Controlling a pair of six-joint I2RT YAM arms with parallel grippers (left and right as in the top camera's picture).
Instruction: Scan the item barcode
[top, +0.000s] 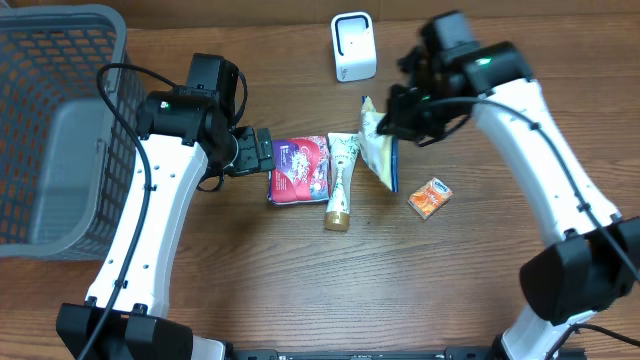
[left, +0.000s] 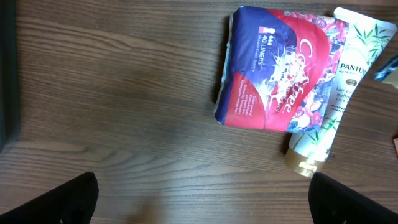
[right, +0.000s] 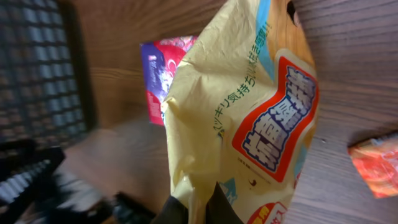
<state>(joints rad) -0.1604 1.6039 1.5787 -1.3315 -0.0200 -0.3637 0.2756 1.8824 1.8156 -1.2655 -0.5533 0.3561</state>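
On the brown wooden table (top: 300, 290) the right gripper (top: 388, 118) pinches the yellow crinkly pack of wipes near the small white scanner box (top: 353, 45), so grabbing looks done but scanning is left, and the left gripper (top: 260, 152) is wide open, holding nothing

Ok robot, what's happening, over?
Left gripper jaws open, empty. Right gripper shut on crinkly yellow plastic pack of wipes. White boxy scanner beyond it, nothing between.
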